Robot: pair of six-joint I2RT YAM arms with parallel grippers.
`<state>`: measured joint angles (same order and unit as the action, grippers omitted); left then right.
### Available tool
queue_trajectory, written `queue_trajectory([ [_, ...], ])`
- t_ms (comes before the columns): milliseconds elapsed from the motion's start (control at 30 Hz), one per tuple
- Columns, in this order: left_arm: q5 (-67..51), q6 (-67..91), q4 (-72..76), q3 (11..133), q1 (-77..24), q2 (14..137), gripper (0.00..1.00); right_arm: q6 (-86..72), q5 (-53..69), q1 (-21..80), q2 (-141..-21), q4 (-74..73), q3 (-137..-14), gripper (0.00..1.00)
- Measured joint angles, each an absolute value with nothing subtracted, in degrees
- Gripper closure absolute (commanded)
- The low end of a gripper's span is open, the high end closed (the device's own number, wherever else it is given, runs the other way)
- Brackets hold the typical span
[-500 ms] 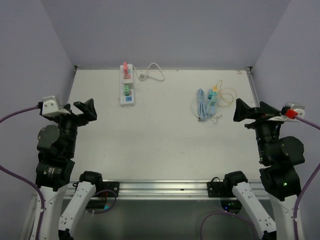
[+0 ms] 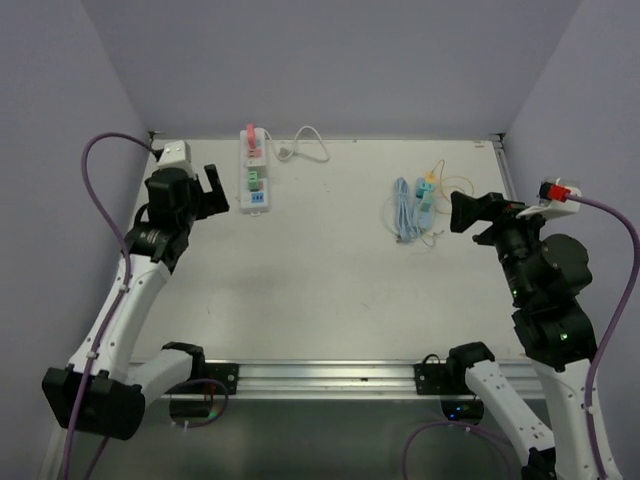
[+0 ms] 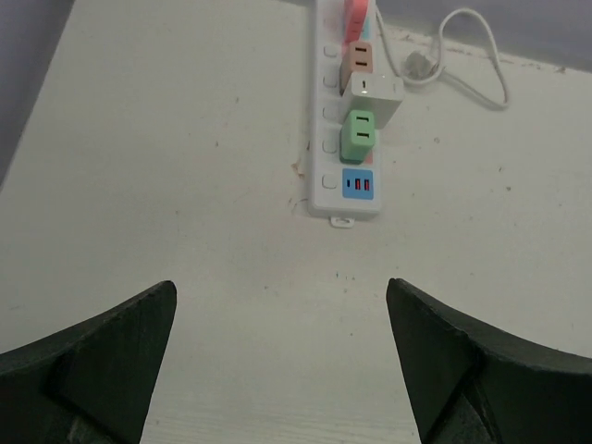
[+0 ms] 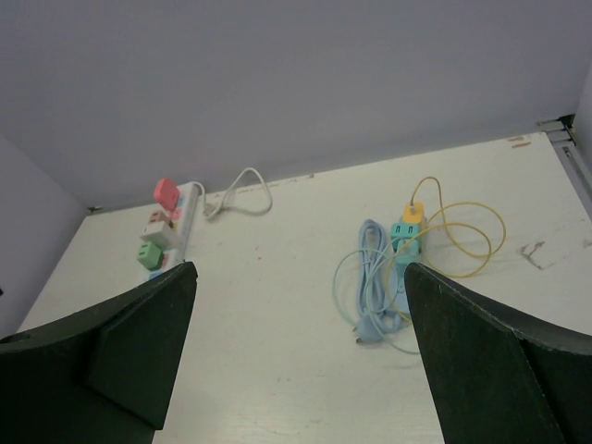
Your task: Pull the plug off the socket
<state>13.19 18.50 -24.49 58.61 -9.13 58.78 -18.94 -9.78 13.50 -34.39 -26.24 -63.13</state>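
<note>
At the far left corner of the table [image 2: 330,270], the power strip [image 3: 326,185] holds the green plug [image 3: 360,135] beside a white adapter [image 3: 375,92]. My left gripper [image 3: 279,305] hovers spread before it, right gripper [image 4: 301,277] spread too. Unbraced, I'd likely drag the strip along.

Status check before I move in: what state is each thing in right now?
power strip, lying flat
green plug, plugged into the strip
white adapter, plugged in beside it
pink plug, plugged in at the far end
blue cable, coiled, lying loose
left gripper, open, short of the strip
right gripper, open, holding nothing
</note>
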Motion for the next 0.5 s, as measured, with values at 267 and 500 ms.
queue_trajectory([
  [267,12.45,18.55,-23.44,66.61,-9.67,78.3,0.0,-20.14,-7.09,13.5,-33.98,-25.32,-60.38,0.01],
  [500,15.31,18.7,-21.06,74.56,-13.26,95.46,0.0,-20.51,-5.72,13.5,-33.52,-24.56,-58.5,0.01],
])
